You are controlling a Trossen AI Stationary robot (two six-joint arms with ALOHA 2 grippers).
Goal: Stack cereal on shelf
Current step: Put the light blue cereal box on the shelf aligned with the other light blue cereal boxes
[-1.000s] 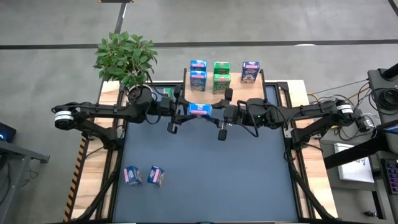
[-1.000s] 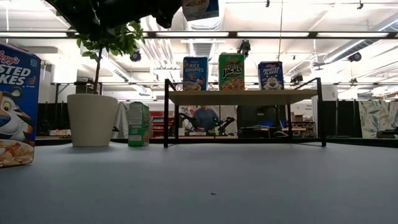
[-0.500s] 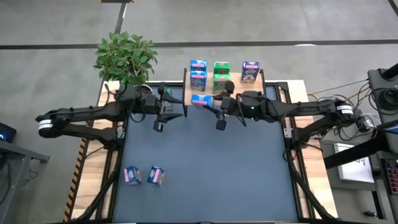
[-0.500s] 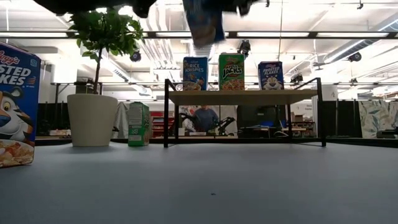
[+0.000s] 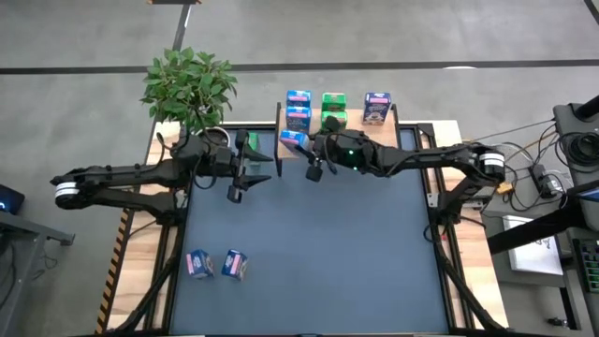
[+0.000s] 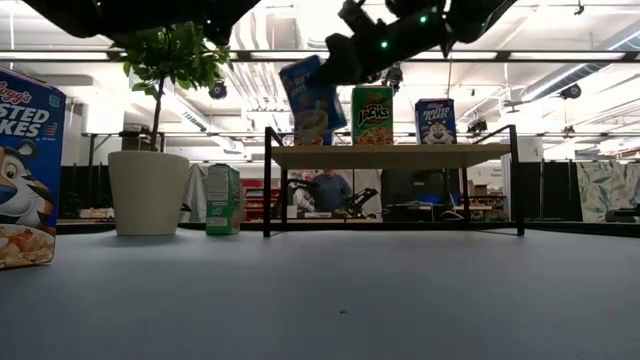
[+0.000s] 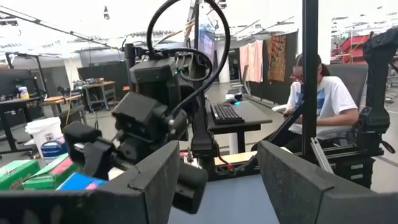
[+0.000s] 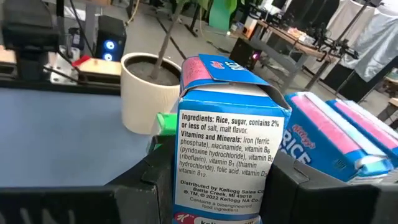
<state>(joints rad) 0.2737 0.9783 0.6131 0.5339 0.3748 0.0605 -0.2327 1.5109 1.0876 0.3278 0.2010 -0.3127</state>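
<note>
My right gripper (image 5: 304, 146) is shut on a light blue cereal box (image 5: 292, 140), held in the air at the left front corner of the wooden shelf (image 6: 400, 156). In the low view the box (image 6: 312, 97) hangs tilted in front of the light blue box (image 5: 298, 105) at the shelf's left end. Green boxes (image 6: 371, 115) and a dark blue box (image 6: 434, 121) also stand on the shelf. My left gripper (image 5: 251, 174) is open with nothing in it, to the left of the shelf over the mat. Two more boxes (image 5: 215, 264) lie on the mat, near left. My right gripper pinches the light blue box between its two fingers (image 8: 292, 186), one on each broad face, low on the box (image 8: 217, 199). The narrow ingredients side faces the wrist. The fingers come about level from the table's right. The box is lifted clear and tilted, its flap end (image 8: 217, 68) up.
A potted plant (image 5: 190, 86) stands at the far left corner, with a green box (image 6: 223, 200) standing on the table beside its pot. A large cereal box (image 6: 25, 170) stands close to the low camera at left. A person sits beyond the table (image 7: 317, 93).
My right gripper has carried the light blue box from mid-table toward the far edge and left, down toward the shelf's left front corner; the box now hangs tilted. My left gripper has drawn away from the box toward the table's left.
</note>
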